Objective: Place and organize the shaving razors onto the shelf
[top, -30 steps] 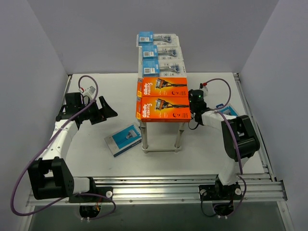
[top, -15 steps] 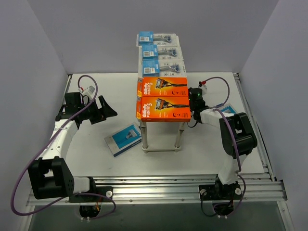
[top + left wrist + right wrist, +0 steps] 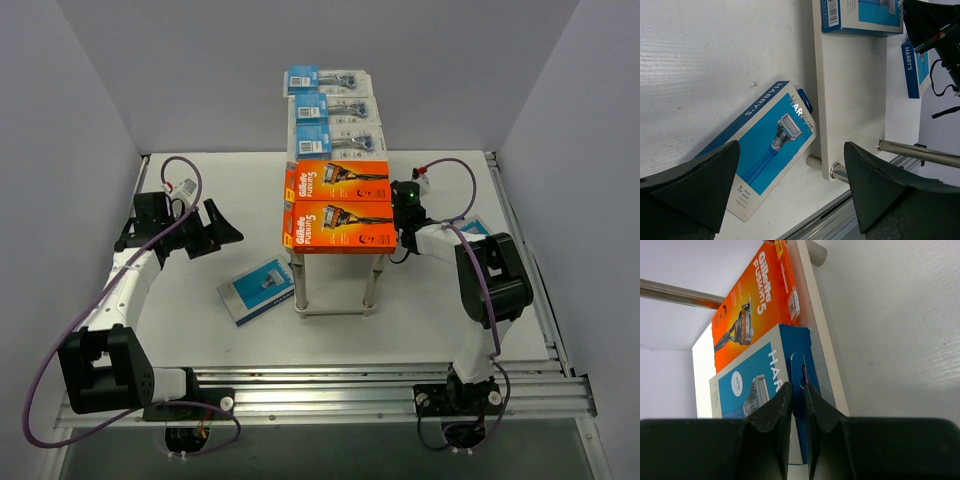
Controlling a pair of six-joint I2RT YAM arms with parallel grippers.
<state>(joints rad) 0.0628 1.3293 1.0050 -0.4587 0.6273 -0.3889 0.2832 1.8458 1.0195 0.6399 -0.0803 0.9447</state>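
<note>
Right hand [image 3: 799, 390], pinched shut on flat blue-and-white razor box [image 3: 755, 390], has edged inward; box now on pale wood-grain shelf [image 3: 825, 342], lower tier. Left hand [image 3: 791, 147] open over second blue box [image 3: 257, 288] on bench [image 3: 400, 320].

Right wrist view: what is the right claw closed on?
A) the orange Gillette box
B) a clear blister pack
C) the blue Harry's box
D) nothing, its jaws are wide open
C: the right claw has its jaws pinched on the hang-tab end of the blue Harry's box, which lies next to the orange Gillette box on the pale board.
</note>
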